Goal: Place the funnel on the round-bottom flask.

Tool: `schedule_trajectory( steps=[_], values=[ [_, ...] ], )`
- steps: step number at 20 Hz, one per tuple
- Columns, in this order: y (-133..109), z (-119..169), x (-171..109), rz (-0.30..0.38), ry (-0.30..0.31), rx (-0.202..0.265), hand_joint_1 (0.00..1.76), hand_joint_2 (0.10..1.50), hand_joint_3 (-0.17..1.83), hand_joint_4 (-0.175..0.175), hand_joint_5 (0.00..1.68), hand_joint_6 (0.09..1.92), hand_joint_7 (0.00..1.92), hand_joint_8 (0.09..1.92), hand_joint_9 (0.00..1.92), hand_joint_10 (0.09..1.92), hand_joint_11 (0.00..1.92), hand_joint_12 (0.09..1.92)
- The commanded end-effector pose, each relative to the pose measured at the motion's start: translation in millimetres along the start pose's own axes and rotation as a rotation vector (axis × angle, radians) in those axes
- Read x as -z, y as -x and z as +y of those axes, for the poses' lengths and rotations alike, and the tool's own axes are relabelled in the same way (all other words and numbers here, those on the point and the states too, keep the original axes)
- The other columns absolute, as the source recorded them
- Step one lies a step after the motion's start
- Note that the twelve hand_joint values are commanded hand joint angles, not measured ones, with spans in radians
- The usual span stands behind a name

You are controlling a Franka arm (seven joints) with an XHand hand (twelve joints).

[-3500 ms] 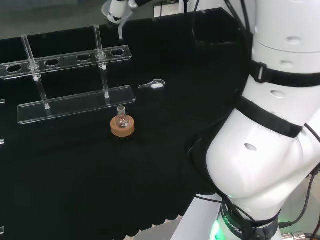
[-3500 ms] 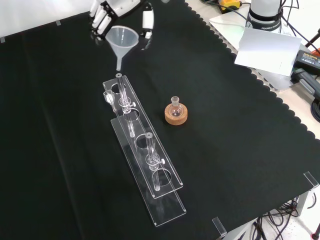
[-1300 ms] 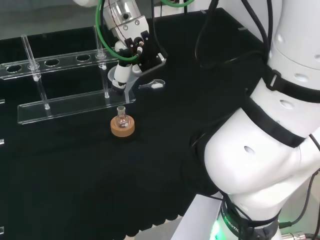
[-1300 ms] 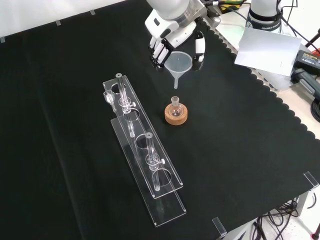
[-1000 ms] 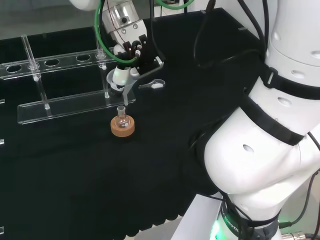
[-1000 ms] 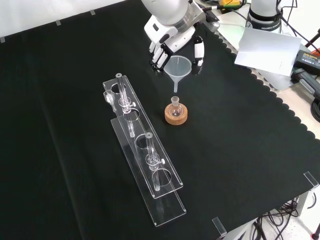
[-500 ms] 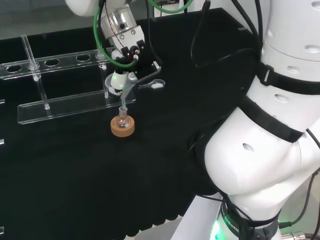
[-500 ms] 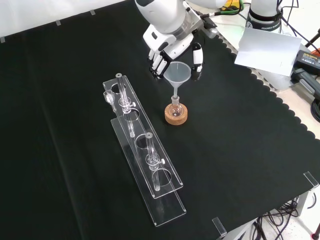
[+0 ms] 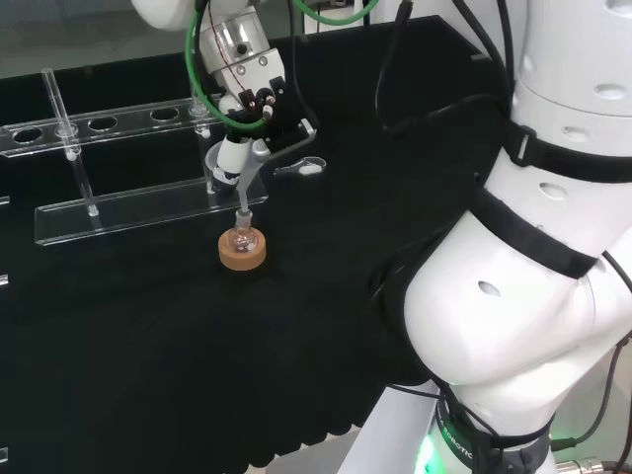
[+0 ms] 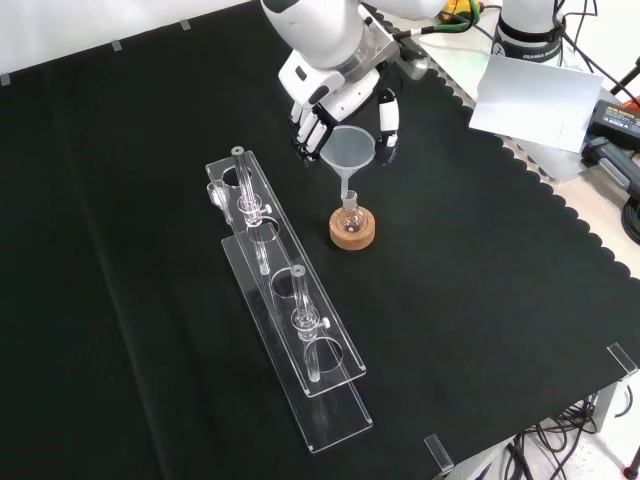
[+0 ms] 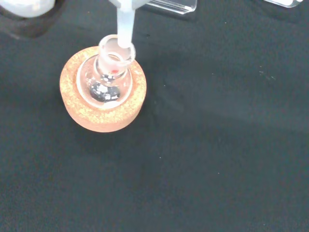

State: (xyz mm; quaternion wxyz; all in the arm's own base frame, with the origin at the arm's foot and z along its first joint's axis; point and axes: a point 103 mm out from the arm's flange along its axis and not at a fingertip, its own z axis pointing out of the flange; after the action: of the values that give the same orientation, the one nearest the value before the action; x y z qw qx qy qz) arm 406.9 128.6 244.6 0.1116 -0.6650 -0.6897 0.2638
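One funnel [image 10: 347, 150] hangs pinched at its rim in your hand [image 10: 335, 100], stem tip at the round-bottom flask [image 10: 350, 213] mouth; light, likely slippery plastic over fragile glass; keep hold at the rim

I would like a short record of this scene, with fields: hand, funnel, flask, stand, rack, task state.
hand: the hand holds the funnel by its cone, fingers curled round it
funnel: clear funnel, upright, stem tip at the rim of the flask's neck
flask: small round-bottom flask, upright, neck open
stand: cork ring under the flask, on the black cloth
rack: clear test tube rack to the left of the flask in the front view
task state: funnel not yet released; whether the stem is inside the neck cannot be told
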Motion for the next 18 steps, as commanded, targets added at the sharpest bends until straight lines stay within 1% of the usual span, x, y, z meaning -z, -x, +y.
schedule_trajectory(
  steps=[1, 4, 5, 8, 11, 12, 13, 17, 18],
  values=[
    [-11.5, 8.0, 0.6, 0.006, -0.013, -0.005, 0.91, 0.78, 0.51, 0.009, 0.92, 0.77, 0.43, 0.68, 0.77, 0.47, 0.62, 1.16],
    [-10.6, 7.5, -0.9, 0.018, -0.013, -0.002, 0.91, 0.78, 0.51, 0.009, 0.92, 0.77, 0.43, 0.68, 0.77, 0.47, 0.62, 1.15],
    [-11.1, 7.1, -1.6, 0.017, -0.013, -0.012, 0.91, 0.78, 0.51, 0.009, 0.92, 0.77, 0.43, 0.68, 0.77, 0.47, 0.63, 1.15],
    [-11.9, 7.2, -4.2, 0.021, -0.020, -0.009, 0.91, 0.78, 0.51, 0.009, 0.92, 0.77, 0.43, 0.68, 0.77, 0.47, 0.63, 1.15],
    [-12.0, 8.7, -6.8, 0.029, -0.035, 0.000, 0.91, 0.78, 0.51, 0.009, 0.92, 0.77, 0.43, 0.68, 0.77, 0.47, 0.63, 1.15],
    [-10.4, 9.0, -8.1, 0.034, -0.038, 0.016, 0.91, 0.78, 0.51, 0.009, 0.92, 0.77, 0.43, 0.68, 0.77, 0.47, 0.63, 1.15],
    [-9.7, 9.9, -9.3, 0.036, -0.040, 0.022, 0.91, 0.78, 0.51, 0.009, 0.92, 0.77, 0.43, 0.68, 0.77, 0.47, 0.63, 1.15],
    [-3.8, 8.7, -11.6, 0.043, -0.040, 0.018, 0.91, 0.78, 0.52, 0.009, 0.92, 0.77, 0.43, 0.68, 0.77, 0.47, 0.63, 1.15],
    [-6.3, 9.1, -11.1, 0.012, -0.044, -0.017, 0.91, 0.78, 0.52, 0.009, 0.92, 0.77, 0.43, 0.68, 0.77, 0.47, 0.63, 1.15]
  ],
)
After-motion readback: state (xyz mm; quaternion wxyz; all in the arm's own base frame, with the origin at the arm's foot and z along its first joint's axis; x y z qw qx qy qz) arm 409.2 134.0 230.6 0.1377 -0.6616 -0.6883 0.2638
